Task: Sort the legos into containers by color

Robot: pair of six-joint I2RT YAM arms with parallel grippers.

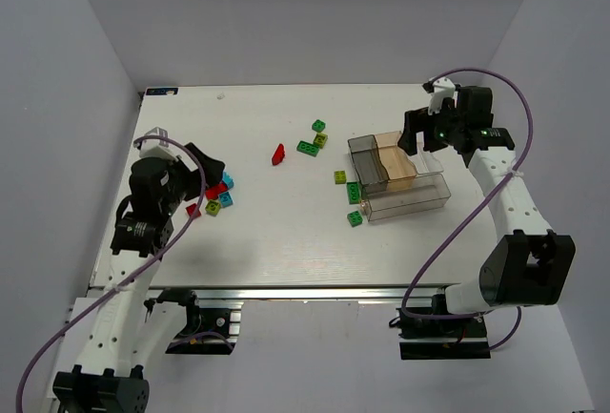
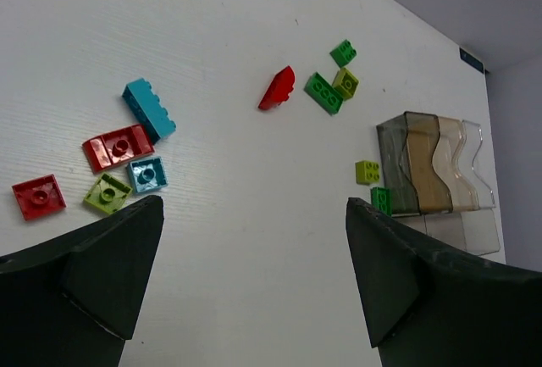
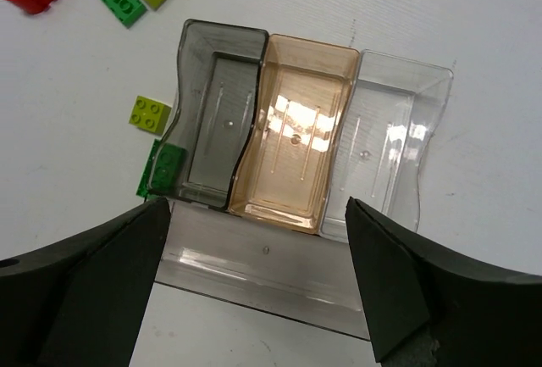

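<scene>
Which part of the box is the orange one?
The middle compartment: it is tan-orange, between the smoky-grey compartment and the clear compartment.

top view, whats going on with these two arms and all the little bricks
It's a color sort, and nothing is in the divided clear box yet: its grey, tan and clear compartments look empty. The left fingers hover open over a cluster of red, blue and yellow-green bricks at the left of the table. The right fingers hang open above the box, holding nothing. Green bricks lie beside the box and a red one sits mid-table.
</scene>
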